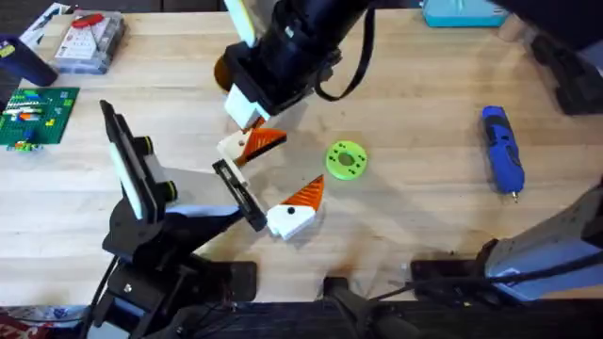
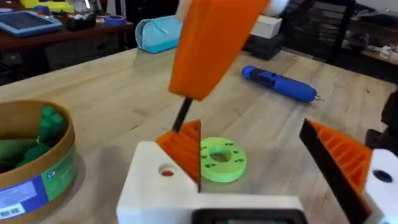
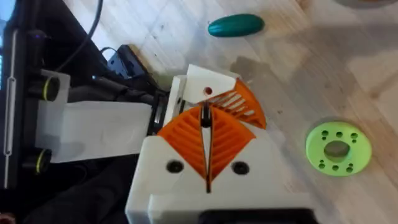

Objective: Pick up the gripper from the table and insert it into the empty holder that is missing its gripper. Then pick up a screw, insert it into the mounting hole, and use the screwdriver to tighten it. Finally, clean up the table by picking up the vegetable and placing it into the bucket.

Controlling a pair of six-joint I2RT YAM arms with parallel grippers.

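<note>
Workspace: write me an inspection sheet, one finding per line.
surface: wooden table, light planks.
job's things: the gripper lies against the end of the holder, and I cannot tell whether it is seated; the screwdriver lies at the right; the vegetable lies on the wood; the bucket holds green pieces.
clutter: green disc, green brick board, clear box, teal box.
grippers: right gripper shut, over the gripper; left gripper open, facing the green disc.
cables: black cable along the raised arm.
surroundings: cluttered desks behind the table.
</note>
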